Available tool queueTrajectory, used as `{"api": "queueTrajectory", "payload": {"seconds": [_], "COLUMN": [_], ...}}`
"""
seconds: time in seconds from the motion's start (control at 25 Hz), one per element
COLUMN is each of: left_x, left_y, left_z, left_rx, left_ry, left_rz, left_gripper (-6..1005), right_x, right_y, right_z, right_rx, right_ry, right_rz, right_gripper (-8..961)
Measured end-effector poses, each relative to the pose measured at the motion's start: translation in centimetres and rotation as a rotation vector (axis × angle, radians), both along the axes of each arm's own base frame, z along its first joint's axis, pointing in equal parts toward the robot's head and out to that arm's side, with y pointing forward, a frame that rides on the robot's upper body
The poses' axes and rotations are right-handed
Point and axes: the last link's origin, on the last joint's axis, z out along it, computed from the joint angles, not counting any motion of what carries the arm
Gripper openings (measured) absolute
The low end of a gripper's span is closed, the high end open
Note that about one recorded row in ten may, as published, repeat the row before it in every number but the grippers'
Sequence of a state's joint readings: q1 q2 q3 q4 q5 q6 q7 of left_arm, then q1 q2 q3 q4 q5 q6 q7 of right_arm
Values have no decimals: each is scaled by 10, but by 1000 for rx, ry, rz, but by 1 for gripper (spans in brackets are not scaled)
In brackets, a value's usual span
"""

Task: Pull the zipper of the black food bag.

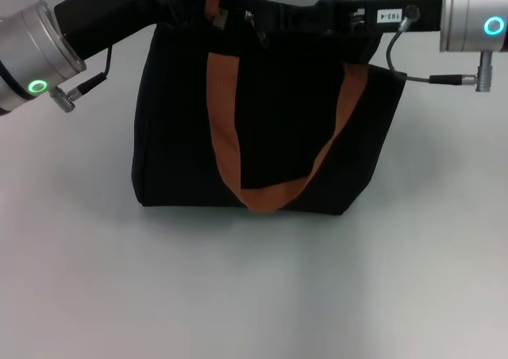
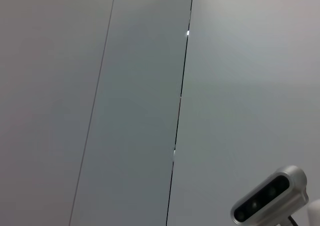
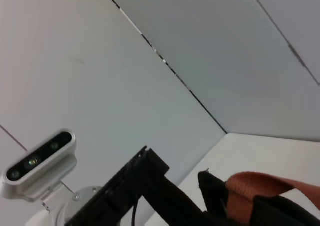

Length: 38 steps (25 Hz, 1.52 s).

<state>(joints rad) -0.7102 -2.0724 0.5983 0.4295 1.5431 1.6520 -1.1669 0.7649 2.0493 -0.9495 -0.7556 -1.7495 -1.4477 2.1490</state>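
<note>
Bag: a boxy black food bag (image 1: 266, 129) stands upright on a pale grey worktop (image 1: 254, 295), towards the far side, roughly centred.
Straps: an orange-brown handle strap (image 1: 262, 188) droops in a loop down the near face; another strap (image 3: 260, 183) rises at the top edge, seen close in the right wrist view.
Zipper: it would run along the bag's top edge, but both arms cover that edge and the pull tab cannot be made out.
Left gripper: the left gripper (image 1: 218, 5) reaches in from the left to the top edge near the left strap root; I cannot tell how far it is open or whether it has hold of anything.
Right gripper: the right gripper (image 1: 274, 13) reaches in from the right along the top edge, close beside the left one; its opening and grasp cannot be told either.
Risk, wrong grasp: a strap lies right at the grippers, so one may catch webbing instead of the tab.
Risk, bag shift: the soft bag likely slides or tips if the pull is not braced by the other arm.
Risk, collision: the grippers are crowded together and may bump.
</note>
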Motion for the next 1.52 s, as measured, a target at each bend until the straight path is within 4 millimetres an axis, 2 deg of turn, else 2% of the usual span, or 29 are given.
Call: {"api": "queueTrajectory", "payload": {"seconds": [0.2,0.36,0.52,0.72,0.96,1.08,1.12,1.52], "left_x": [2,2,2,2,2,2,2,2], "left_y": [1,1,1,1,1,1,1,1], "left_z": [0,-1,0,0,1,1,1,1], "left_rx": [-1,-1,0,1,2,2,2,7], "left_ry": [-1,-2,-1,-2,-3,-3,-2,-2], "left_rz": [-4,-5,-6,-5,-4,-5,-6,-7], "left_gripper": [19,19,20,20,22,22,23,25], "right_x": [-5,-6,-3,-3,-8,-19,-29,-53], "right_y": [-1,-1,-3,-2,7,14,18,30], "right_z": [-5,-2,1,6,14,14,12,10], "right_rx": [-13,0,3,-11,-54,-90,-110,-125], "right_ry": [-22,-27,-20,-15,-43,-101,-140,-268], "right_rz": [24,35,26,-6,-81,-107,-113,-164], "right_gripper": [318,238,51,3,0,0,0,-3]}}
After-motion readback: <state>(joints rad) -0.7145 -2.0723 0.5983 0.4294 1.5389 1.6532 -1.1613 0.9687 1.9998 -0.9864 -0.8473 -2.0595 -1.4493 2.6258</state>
